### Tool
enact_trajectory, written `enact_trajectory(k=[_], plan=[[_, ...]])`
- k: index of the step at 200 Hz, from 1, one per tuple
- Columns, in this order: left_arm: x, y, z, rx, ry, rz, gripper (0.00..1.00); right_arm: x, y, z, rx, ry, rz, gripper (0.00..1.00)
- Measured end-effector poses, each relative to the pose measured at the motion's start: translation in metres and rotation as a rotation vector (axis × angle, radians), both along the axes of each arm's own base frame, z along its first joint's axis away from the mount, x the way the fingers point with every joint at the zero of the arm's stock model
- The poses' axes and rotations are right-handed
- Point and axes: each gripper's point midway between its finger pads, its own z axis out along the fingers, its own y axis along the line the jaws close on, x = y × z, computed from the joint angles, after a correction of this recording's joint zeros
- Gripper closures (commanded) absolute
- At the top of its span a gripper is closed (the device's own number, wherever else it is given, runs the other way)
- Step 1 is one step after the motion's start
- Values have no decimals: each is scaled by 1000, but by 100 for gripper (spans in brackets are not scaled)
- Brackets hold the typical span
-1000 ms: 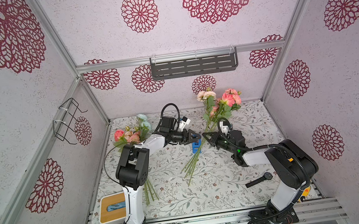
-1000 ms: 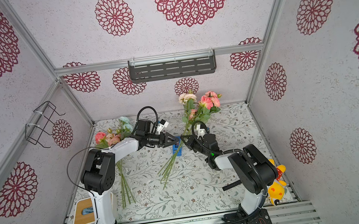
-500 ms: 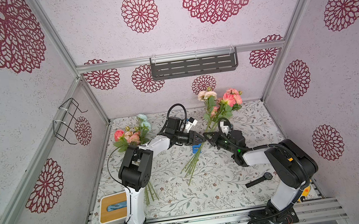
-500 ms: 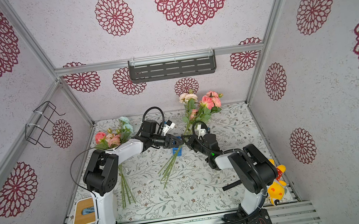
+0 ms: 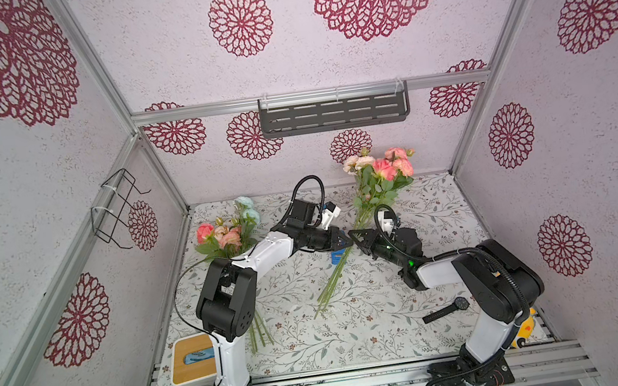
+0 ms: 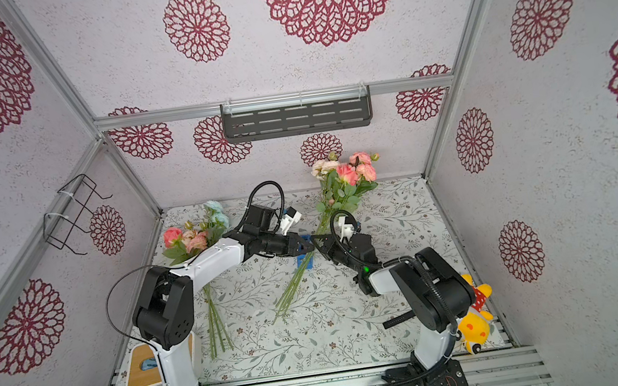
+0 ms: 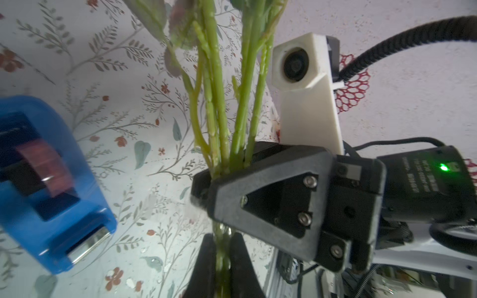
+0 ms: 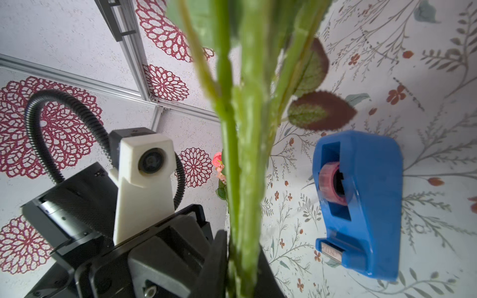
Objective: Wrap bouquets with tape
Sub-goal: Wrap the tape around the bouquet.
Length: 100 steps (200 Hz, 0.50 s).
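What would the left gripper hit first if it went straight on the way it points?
Likely the right gripper, nearly tip to tip with the left gripper, both around the same bouquet stems.

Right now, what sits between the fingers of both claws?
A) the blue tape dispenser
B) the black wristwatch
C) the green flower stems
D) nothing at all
C: the wrist views show the stems running between the fingers of the left gripper and the right gripper; the tape dispenser lies apart.
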Motion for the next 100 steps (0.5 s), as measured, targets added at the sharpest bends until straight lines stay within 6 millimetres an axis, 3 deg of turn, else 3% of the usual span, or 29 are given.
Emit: enact_trajectory(k=[15,27,37,76,89,100], plan=[[2,0,-1,22,-25,11,100,1,2,-2,4,7,7,75],[2,0,-3,42,-40,18,100,4,5,-6,3,13,20,92],[4,3,-6,59,-39,31,100,6,9,-7,13,21,32,100],[6,6,-7,58,-47,42,100,7,11,-8,6,5,44,100],[6,7,-7,53,-46,41,71,7,11,-8,11,-1,47,100],[5,7,-6,38,-44,31,57,7,12,-9,14,0,49,100]])
